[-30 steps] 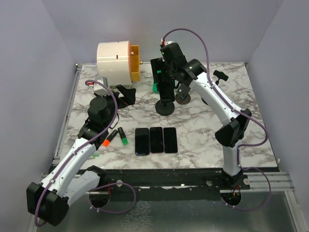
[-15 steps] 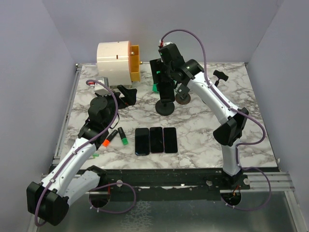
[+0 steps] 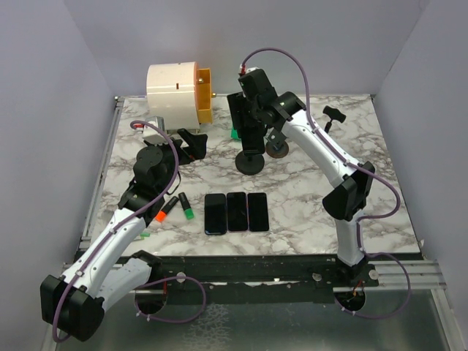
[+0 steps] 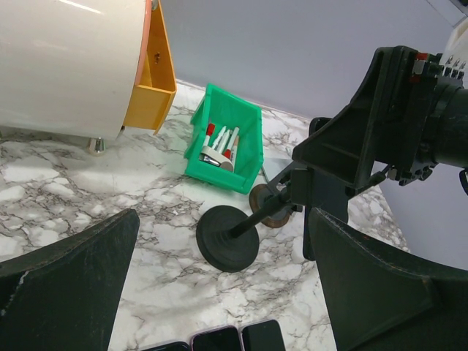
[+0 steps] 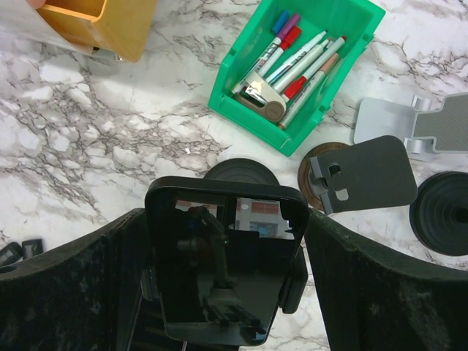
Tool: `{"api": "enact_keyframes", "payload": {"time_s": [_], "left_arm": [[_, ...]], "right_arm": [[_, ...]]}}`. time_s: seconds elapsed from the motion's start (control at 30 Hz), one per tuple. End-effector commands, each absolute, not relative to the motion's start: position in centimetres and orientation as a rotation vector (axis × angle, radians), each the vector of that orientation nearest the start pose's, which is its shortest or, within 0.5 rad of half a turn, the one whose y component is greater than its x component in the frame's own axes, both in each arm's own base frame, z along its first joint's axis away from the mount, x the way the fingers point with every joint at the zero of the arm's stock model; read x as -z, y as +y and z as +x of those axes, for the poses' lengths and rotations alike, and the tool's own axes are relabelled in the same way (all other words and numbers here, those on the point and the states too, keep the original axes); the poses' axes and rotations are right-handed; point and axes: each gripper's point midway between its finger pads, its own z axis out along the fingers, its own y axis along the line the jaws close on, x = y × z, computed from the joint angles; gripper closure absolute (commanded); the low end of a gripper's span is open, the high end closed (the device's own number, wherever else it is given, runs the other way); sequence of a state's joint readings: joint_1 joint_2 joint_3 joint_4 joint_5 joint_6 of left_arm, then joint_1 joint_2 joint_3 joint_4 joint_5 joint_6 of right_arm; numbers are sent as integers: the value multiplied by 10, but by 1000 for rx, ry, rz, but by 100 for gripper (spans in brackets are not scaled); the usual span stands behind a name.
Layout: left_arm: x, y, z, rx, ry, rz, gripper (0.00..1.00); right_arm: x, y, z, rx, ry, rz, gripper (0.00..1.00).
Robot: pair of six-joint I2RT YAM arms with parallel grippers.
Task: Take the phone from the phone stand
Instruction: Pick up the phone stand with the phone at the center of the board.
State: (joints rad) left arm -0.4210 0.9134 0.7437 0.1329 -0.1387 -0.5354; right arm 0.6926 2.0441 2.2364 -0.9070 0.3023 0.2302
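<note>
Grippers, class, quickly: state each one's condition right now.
Left gripper: open, holding nothing.
Right gripper: open, fingers either side of the phone, grip not clear.

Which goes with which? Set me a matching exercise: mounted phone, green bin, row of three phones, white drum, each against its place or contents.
1. mounted phone
2. green bin
3. row of three phones
4. white drum

a. holds markers
b. far left, at the back
c. on the stand
d. lying flat, nearest the arms' bases

Pairs: 1-c, 2-a, 3-d, 4-b
</note>
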Motion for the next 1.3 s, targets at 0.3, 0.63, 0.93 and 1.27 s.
{"api": "enact_keyframes", "payload": {"time_s": [0.3,0.63,0.93,1.27], "left_arm": [[-294,-149,328,655,1629,-187,2],[-292,-150,328,654,1634,-186,1],[-288,-153,329,664,1648,-183,2],[-282,-155,331,664,1665,-182,2]], "right_arm": [[-253,302,441,-104,2220,-360,16],[-275,298,439,-131,2164,-328,41],[-316,278,418,-156,2091,-304,52],[-347,236,385,-117,2022,-262,53]]}}
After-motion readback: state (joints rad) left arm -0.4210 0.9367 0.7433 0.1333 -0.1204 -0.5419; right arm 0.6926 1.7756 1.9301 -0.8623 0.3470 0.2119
